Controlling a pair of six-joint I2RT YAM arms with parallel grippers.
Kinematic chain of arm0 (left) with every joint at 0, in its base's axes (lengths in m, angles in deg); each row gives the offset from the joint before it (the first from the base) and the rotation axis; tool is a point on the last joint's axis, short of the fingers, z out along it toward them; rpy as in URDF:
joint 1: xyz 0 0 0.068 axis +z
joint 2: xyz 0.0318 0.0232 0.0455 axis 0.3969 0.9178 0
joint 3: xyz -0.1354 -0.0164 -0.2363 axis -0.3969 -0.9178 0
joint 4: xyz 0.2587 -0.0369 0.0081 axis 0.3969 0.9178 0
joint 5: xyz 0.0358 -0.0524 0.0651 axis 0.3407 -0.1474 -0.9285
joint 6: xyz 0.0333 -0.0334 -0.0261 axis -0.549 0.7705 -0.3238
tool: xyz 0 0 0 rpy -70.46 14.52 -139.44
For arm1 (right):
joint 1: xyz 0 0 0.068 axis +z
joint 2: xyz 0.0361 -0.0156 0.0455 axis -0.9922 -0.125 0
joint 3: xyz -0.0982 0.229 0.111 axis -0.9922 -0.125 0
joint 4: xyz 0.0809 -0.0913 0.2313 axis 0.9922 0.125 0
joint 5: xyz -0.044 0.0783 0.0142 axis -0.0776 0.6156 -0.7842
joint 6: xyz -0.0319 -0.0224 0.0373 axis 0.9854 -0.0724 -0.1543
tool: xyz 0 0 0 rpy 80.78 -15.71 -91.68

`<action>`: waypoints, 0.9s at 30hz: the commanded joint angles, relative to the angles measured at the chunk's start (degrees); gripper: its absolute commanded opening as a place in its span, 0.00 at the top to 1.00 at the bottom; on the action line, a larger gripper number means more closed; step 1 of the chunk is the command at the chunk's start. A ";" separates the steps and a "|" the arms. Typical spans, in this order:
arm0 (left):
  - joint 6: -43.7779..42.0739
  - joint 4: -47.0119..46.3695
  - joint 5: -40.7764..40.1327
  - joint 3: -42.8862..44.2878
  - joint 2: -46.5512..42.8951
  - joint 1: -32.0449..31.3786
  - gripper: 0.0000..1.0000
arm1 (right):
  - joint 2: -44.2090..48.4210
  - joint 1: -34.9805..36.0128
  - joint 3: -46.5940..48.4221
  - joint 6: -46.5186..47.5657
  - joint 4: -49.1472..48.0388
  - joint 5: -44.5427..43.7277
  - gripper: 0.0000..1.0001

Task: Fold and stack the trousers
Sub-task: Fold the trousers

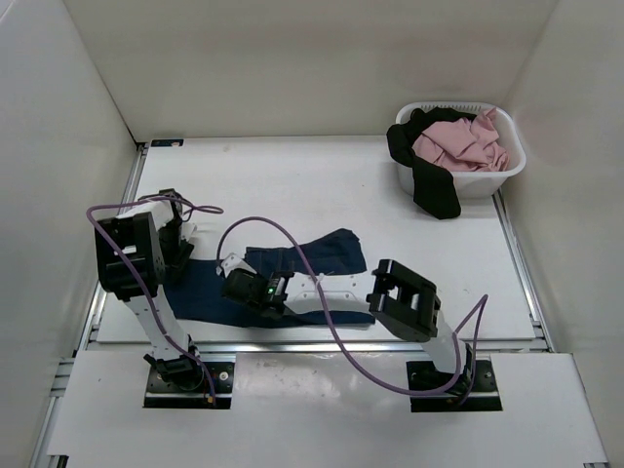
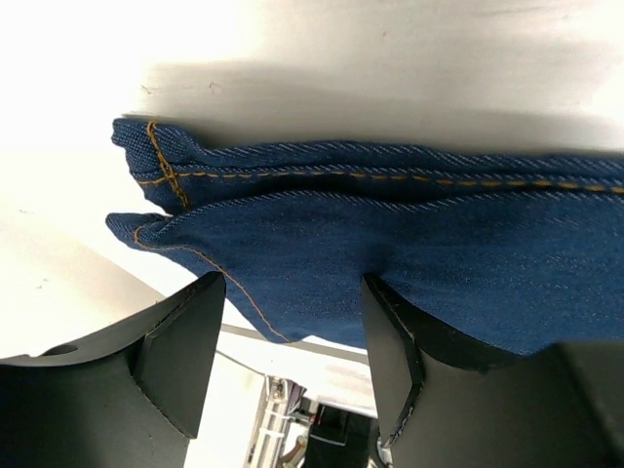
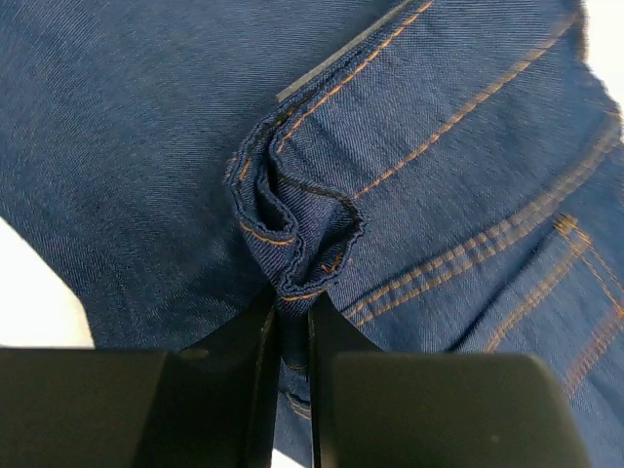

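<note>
The dark navy denim trousers [image 1: 312,255] lie across the near part of the table, between the two arms. My right gripper [image 1: 252,289] is shut on a bunched fold of the trousers [image 3: 292,219], with orange-stitched seams beside it. My left gripper [image 1: 175,239] is open at the left end of the trousers; in the left wrist view its fingers [image 2: 185,341] stand wide apart over a stitched hem of the denim [image 2: 390,244], holding nothing.
A white basket [image 1: 507,166] at the far right holds a pink cloth [image 1: 463,141] and a black garment [image 1: 429,180] that hangs over its front. White walls stand around the table. The table's near edge runs just behind the arm bases.
</note>
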 commanded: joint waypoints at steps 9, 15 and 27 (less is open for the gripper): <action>1.78 -1.85 -1.22 -1.74 2.26 0.76 0.30 | 1.20 -2.33 6.70 5.47 3.91 18.58 0.45; -0.67 -1.85 -4.57 -1.21 -1.07 6.20 0.29 | 18.22 -7.68 -5.05 -7.16 4.80 11.48 0.21; 0.55 -1.32 -2.91 -7.62 -4.33 6.21 0.29 | 41.28 -37.81 -39.25 -14.83 -4.76 30.66 0.01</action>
